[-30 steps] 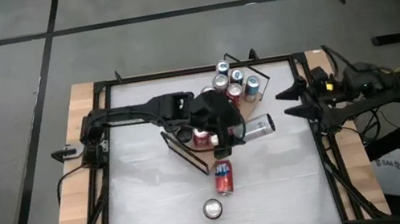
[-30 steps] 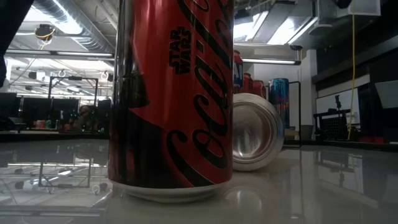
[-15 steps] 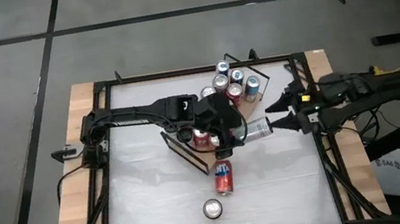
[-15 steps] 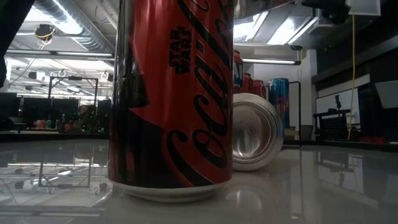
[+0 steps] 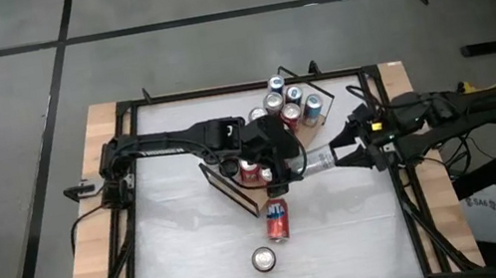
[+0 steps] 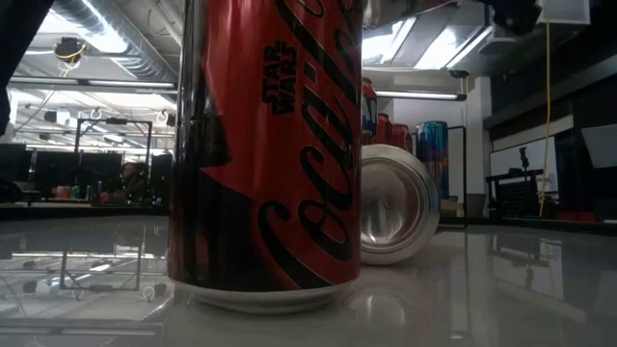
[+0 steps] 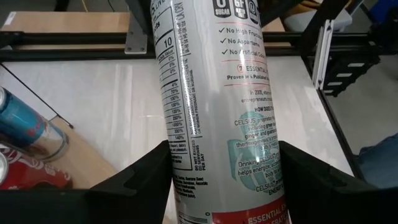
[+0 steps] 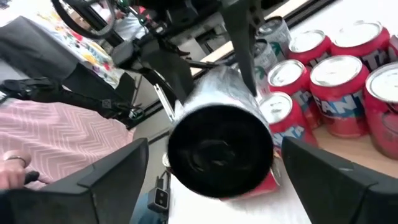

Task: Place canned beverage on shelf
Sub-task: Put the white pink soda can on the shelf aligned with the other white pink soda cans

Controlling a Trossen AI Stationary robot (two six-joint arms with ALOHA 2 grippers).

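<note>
handover step, mid-desk: left pincer (image 5: 295,164) grasping the silver can (image 5: 317,160) level above the desk, at 6 o'clock of the shelf (image 5: 307,127); right pincer (image 5: 349,150) released, straddling its free end; next, right clenches, left lets go.

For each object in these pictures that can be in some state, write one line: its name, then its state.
Silver can: lying level in the air, held by the left gripper.
Right gripper: jaws open around the silver can's far end.
Red can: lying on its side on the table.
Cola can: upright.
Shelf: holds upright cans.
</note>
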